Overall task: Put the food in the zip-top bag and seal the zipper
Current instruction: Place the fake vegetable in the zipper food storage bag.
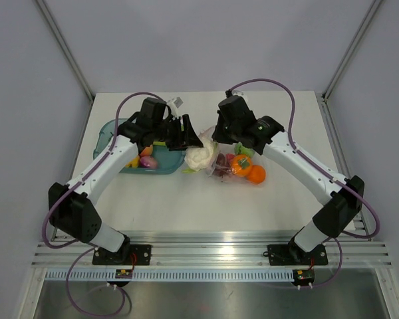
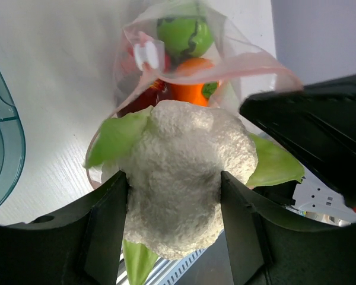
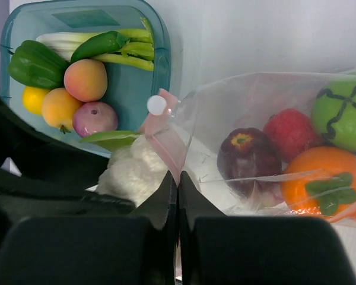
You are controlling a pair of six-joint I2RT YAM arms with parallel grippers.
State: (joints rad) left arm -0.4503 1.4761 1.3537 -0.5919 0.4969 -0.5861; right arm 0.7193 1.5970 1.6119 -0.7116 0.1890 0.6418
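Note:
My left gripper (image 2: 175,190) is shut on a white cauliflower (image 2: 178,172) with green leaves and holds it at the open mouth of the clear zip-top bag (image 2: 237,53). In the top view the cauliflower (image 1: 199,158) sits between the two grippers. My right gripper (image 3: 178,184) is shut on the bag's pink zipper strip (image 3: 169,142) and holds the mouth up. Inside the bag (image 3: 267,107) lie a dark red apple (image 3: 247,154), a red piece (image 3: 291,133), a green ball (image 3: 339,116) and an orange one (image 3: 320,181). Another orange ball (image 1: 256,174) lies in the bag.
A teal plastic tray (image 3: 157,71) stands left of the bag and holds a green pepper (image 3: 35,64), a peach (image 3: 85,80), a yellow piece, a purple onion (image 3: 95,117) and green stalks. In the top view the tray (image 1: 105,136) lies under my left arm.

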